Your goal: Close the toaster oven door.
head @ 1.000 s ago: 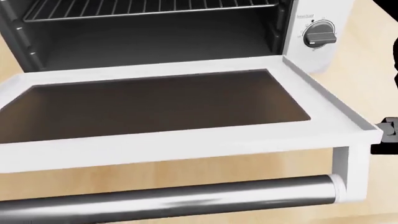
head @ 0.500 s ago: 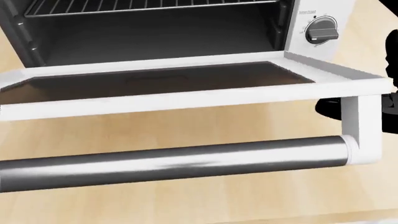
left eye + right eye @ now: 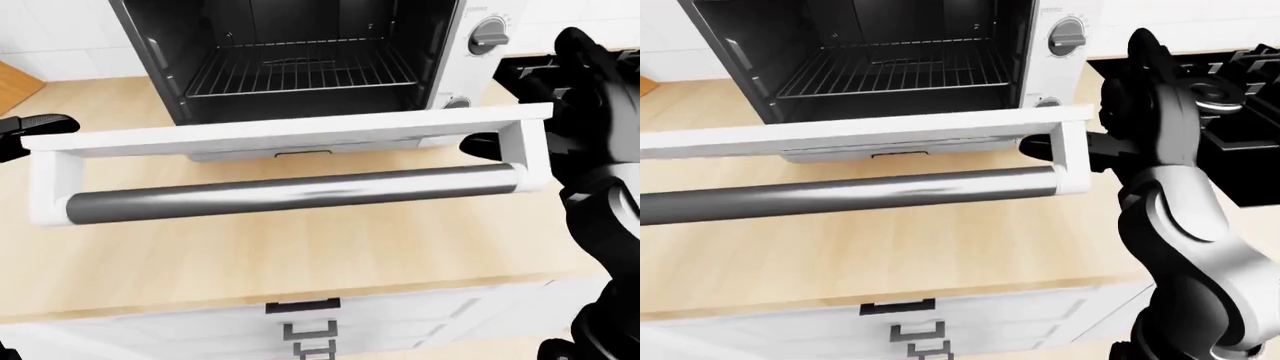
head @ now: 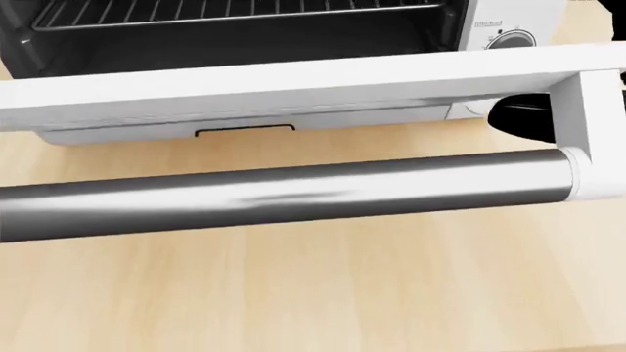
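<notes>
The white toaster oven (image 3: 470,60) stands on the wooden counter with its cavity open. Its door (image 3: 290,135) hangs part-way up, seen nearly edge-on, with the grey bar handle (image 3: 290,193) below the white frame. My right hand (image 3: 1065,150) is at the door's right end; a black finger (image 3: 1040,148) reaches under the frame beside the handle bracket, and it also shows in the head view (image 4: 519,116). The fingers do not close round anything. My left hand (image 3: 30,127) is a dark shape at the door's left end; its fingers are cut off by the view's edge.
A wire rack (image 3: 300,67) sits inside the oven. Two control knobs (image 3: 1068,35) are on its right panel. A black stove top (image 3: 1240,82) lies to the right. White drawers (image 3: 300,330) are below the counter edge (image 3: 300,300).
The door has swung up from lying flat to nearly edge-on, and its handle has risen in the head view. My right hand's finger has come under the door's right end.
</notes>
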